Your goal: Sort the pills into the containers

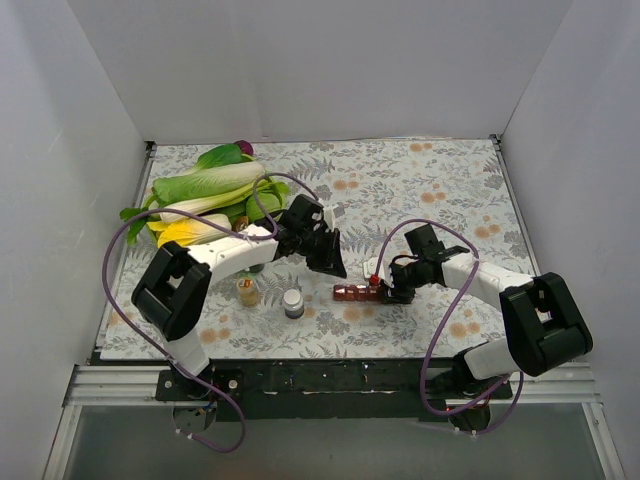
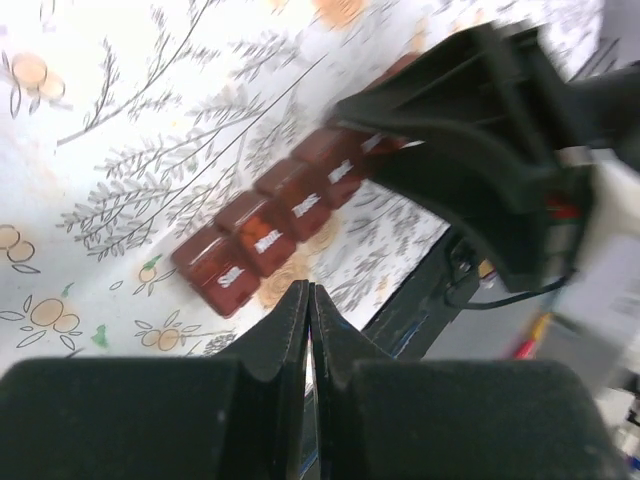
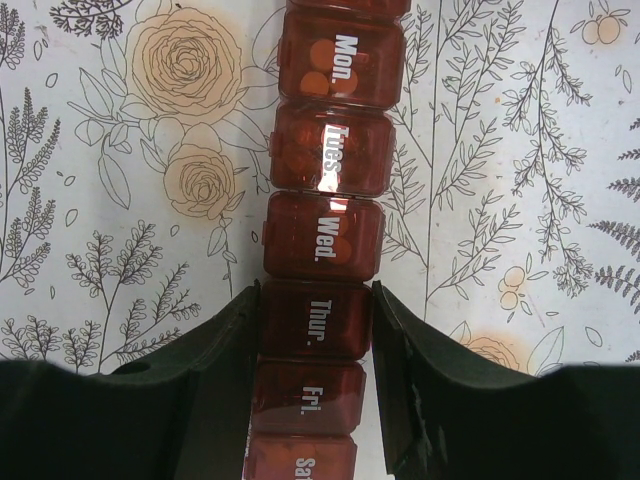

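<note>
Right wrist view: the right pincer (image 3: 316,330) clamps the containers (image 3: 322,225) across the "Thur." compartment, the strip lying flat on the floral bench (image 3: 120,150). Near its far end, the left pincer (image 2: 308,305) has its fingers pressed together, holding nothing.

The containers (image 3: 322,230) run past the top and bottom edges of the right wrist view. In the left wrist view the right end effector (image 2: 372,140) hides their far end.

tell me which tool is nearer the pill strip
Right. The right tool clasps the pill strip at its Thur. compartment, a finger on each side; the left tool, shut, hangs clear of the strip's Sun. end.
</note>
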Controlling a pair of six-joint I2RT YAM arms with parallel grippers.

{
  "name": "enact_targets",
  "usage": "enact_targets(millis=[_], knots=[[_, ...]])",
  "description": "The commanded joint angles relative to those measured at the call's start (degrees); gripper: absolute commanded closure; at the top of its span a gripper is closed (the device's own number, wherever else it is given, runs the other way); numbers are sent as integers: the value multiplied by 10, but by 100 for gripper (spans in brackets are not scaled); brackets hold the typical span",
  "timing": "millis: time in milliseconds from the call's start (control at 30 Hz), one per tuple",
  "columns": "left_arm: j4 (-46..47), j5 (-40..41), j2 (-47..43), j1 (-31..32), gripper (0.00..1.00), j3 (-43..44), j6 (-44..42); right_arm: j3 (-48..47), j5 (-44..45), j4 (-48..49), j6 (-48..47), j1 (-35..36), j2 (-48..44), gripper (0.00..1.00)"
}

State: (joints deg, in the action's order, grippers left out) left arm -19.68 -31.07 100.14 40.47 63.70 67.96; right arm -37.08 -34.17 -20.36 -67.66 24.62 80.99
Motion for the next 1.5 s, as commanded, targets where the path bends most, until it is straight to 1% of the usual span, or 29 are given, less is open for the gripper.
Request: enact_targets(millis=[0, 200, 333, 533, 567, 733, 800, 867, 933, 967, 1033, 1067, 1100, 1133, 1167, 1200, 1267, 1300, 1333, 1367, 1400, 1433, 1467], knots=[[-18, 31, -61, 0, 98, 39, -6, 4, 39, -20, 6, 4, 21, 72], [-33, 23, -45, 0, 99, 29, -10, 3, 42, -20, 8, 4, 25, 72], [-32, 13, -7, 0, 99, 7, -15, 2, 43, -19, 10, 5, 25, 73], [-36, 32, 66, 0, 100, -7, -31, 2, 48, -18, 12, 6, 28, 73], [-47, 52, 73, 0, 100, -5, -36, 2, 50, -17, 13, 6, 29, 74], [-62, 65, 64, 0, 99, 19, -46, 2, 51, -14, 17, 6, 30, 74], [-62, 64, 44, -1, 99, 29, -42, 0, 52, -15, 18, 6, 31, 74], [-62, 65, 24, -1, 96, 50, -35, -1, 52, -15, 23, 6, 30, 71], [-60, 72, -15, -3, 94, 69, -27, -1, 50, -11, 29, 6, 28, 61], [-53, 77, -29, -6, 88, 73, -23, -1, 46, -7, 37, 5, 25, 57], [-45, 92, -76, -11, 80, 78, -15, -3, 38, -7, 40, 6, 14, 41], [-35, 97, -93, -19, 77, 78, -13, -5, 27, -9, 45, 6, 10, 36], [-32, 101, -109, -23, 69, 78, -12, -13, 24, -13, 48, 6, 6, 27], [-28, 108, -124, -28, 66, 76, -10, -18, 20, -20, 50, 6, -1, 24], [-18, 115, -159, -40, 62, 70, -9, -24, 15, -21, 53, 5, -5, 18], [-13, 123, -175, -43, 54, 67, -11, -33, 15, -23, 66, 3, -8, 12], [2, 149, -230, -54, 44, 50, -22, -47, 10, -45, 67, 1, -21, 11], [9, 156, -251, -58, 34, 46, -26, -65, 9, -51, 78, -4, -27, 9], [14, 160, -270, -62, 27, 41, -31, -75, 9, -61, 82, -9, -40, 9], [24, 171, -308, -65, 20, 38, -42, -85, 13, -78, 89, -12, -49, 8], [27, 177, -326, -66, 13, 31, -47, -98, 18, -85, 120, -19, -57, 8], [32, 181, -342, -70, 2, 28, -49, -128, 42, -89, 145, -23, -76, 7], [39, 179, -361, -73, 2, 26, -55, -149, 53, -98, 169, -27, -85, 7]])
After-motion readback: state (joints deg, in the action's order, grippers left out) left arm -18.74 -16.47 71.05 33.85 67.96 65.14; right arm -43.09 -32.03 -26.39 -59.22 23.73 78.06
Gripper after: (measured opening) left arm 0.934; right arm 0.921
